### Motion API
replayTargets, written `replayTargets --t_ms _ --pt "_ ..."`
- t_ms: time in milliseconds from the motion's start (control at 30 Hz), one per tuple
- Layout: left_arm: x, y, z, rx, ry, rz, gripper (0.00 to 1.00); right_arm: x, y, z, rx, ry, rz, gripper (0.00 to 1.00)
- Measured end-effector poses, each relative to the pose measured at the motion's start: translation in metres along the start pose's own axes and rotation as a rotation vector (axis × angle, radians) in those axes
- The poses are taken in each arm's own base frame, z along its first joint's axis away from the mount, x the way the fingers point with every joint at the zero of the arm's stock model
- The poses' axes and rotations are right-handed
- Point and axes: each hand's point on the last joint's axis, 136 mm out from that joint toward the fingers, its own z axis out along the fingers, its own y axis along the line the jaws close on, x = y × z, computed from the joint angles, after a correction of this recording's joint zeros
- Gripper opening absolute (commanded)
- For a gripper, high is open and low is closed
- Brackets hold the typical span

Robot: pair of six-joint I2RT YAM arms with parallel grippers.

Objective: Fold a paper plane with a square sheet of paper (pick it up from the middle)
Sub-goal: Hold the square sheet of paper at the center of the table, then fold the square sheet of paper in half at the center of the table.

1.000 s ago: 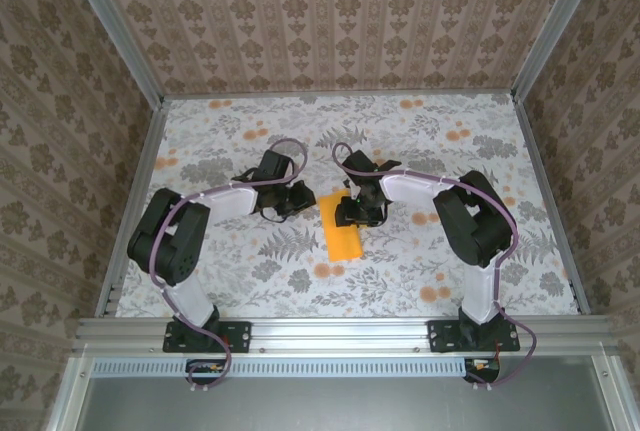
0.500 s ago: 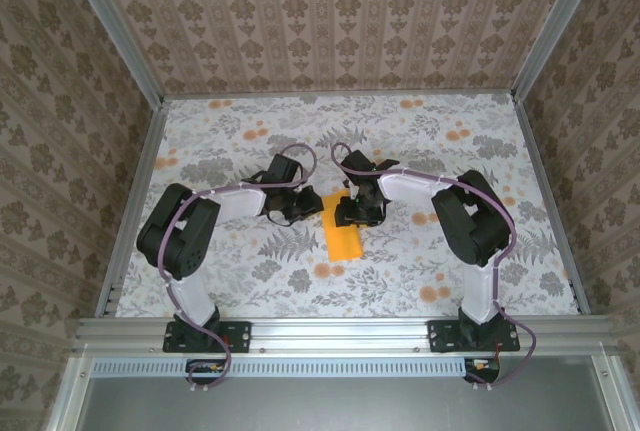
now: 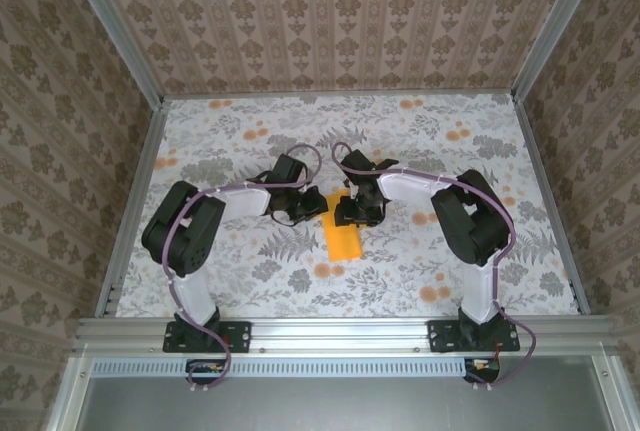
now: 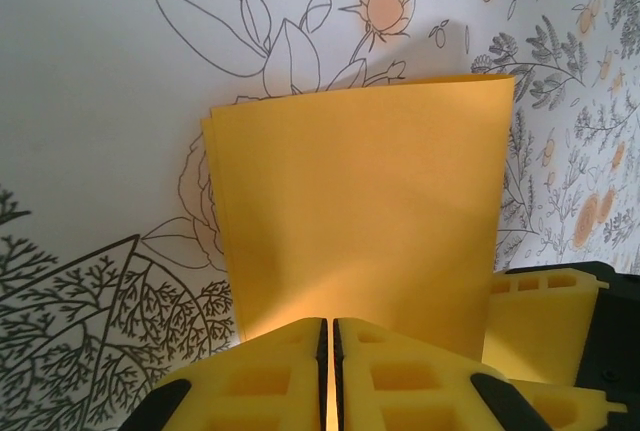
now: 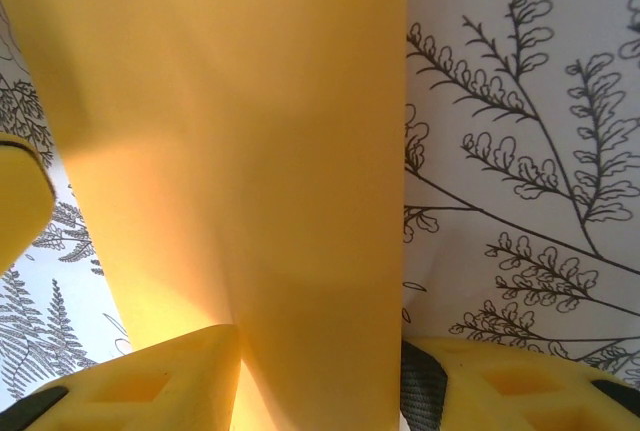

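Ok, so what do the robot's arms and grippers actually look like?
The left arm and right arm match: bulky black joints, pale white links, a thin purple cable looping along each. The left gripper and right gripper have blocky yellow fingers with moulded rectangular pockets and black patches.

From above, the left claw point(image 3: 312, 208) and right claw point(image 3: 350, 214) cover the far end of the sheet of paper point(image 3: 343, 241); their jaws are too small to make out. Both wrist views cut the fingers point(image 4: 270, 371) at the bottom edge; the right one also crops the sheet at top.
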Motion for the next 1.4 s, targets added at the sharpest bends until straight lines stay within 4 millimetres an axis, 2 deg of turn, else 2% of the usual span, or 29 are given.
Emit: replayTargets --t_ms 700,867,1033,1233,1300,1400 --pt "0.007 0.01 0.009 -0.088 0.054 -0.025 0.09 0.0 0.001 -0.002 -0.007 -0.005 -0.003 0.51" --pt "0.007 0.012 0.009 -0.121 0.059 -0.013 0.08 -0.003 0.007 -0.013 -0.058 -0.027 -0.005 0.52" --pt "0.007 0.013 0.008 -0.13 0.059 -0.002 0.08 -0.005 0.002 -0.029 -0.078 -0.05 0.016 0.53" --pt "0.007 0.014 0.007 -0.139 0.061 0.003 0.07 -0.017 0.014 -0.077 -0.164 -0.15 0.003 0.39" --pt "0.007 0.014 0.008 -0.141 0.063 0.004 0.07 -0.016 0.022 -0.08 -0.2 -0.152 -0.009 0.29" --pt "0.007 0.014 0.008 -0.142 0.064 0.002 0.07 -0.013 0.032 -0.074 -0.23 -0.13 -0.023 0.19"
